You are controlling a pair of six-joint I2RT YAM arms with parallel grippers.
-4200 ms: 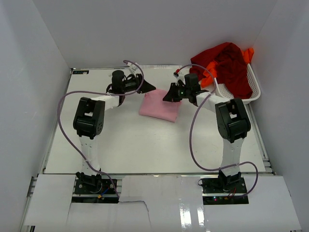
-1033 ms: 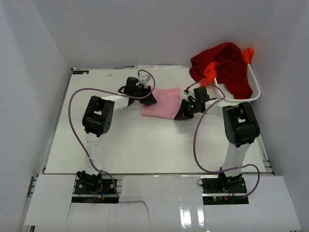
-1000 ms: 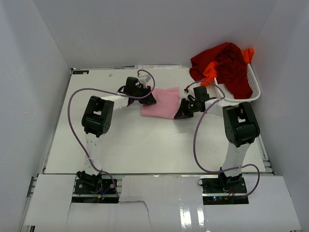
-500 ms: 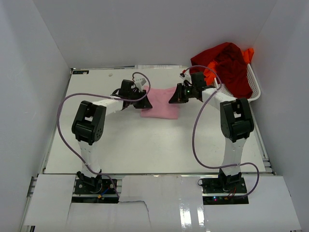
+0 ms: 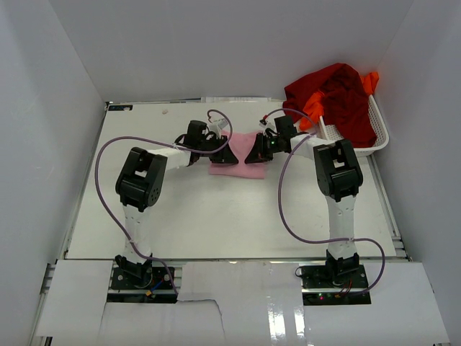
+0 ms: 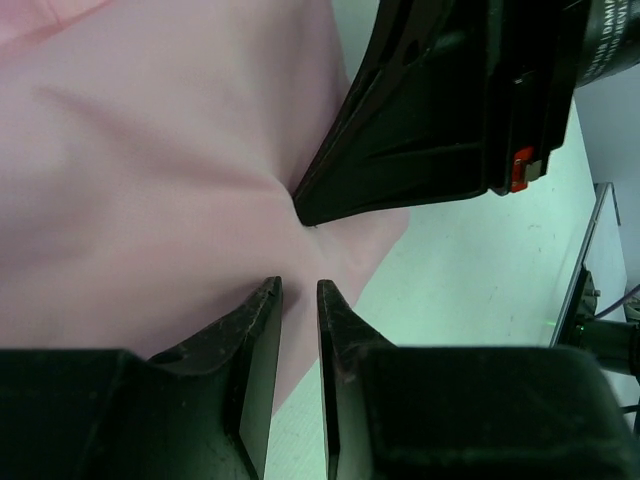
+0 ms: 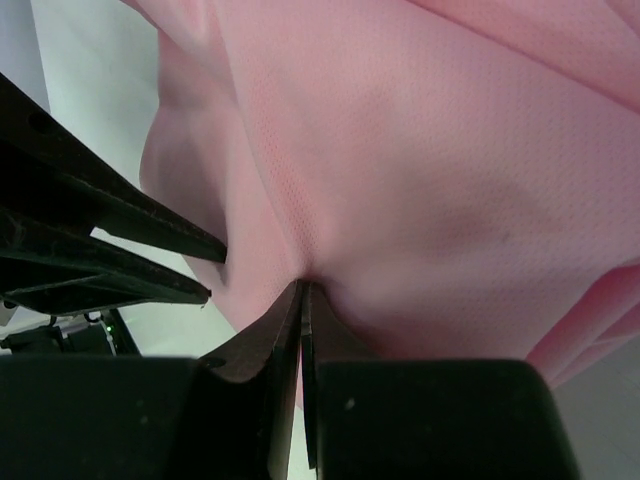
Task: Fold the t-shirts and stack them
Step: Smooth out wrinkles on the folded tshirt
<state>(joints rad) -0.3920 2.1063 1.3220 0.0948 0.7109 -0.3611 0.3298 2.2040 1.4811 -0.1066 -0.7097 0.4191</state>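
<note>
Setup is a pale, slightly glossy tabletop [image 5: 216,216] boxed in by plain white walls: a back wall [image 5: 230,43] at 12 o'clock, a left panel [image 5: 43,144] at 9 and a right panel [image 5: 425,187] at 3. Across the 6 o'clock edge lie white sheets [image 5: 245,303], with a bright glare patch around 5 o'clock. The light is soft and even, and shadows are faint.

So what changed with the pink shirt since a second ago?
Both claws slid inward over the pink t-shirt and nearly meet. The right claw now rests closed on the cloth; the left claw sits beside it, fingers slightly apart. The dark red t-shirt, orange t-shirt and basket stayed put.
</note>
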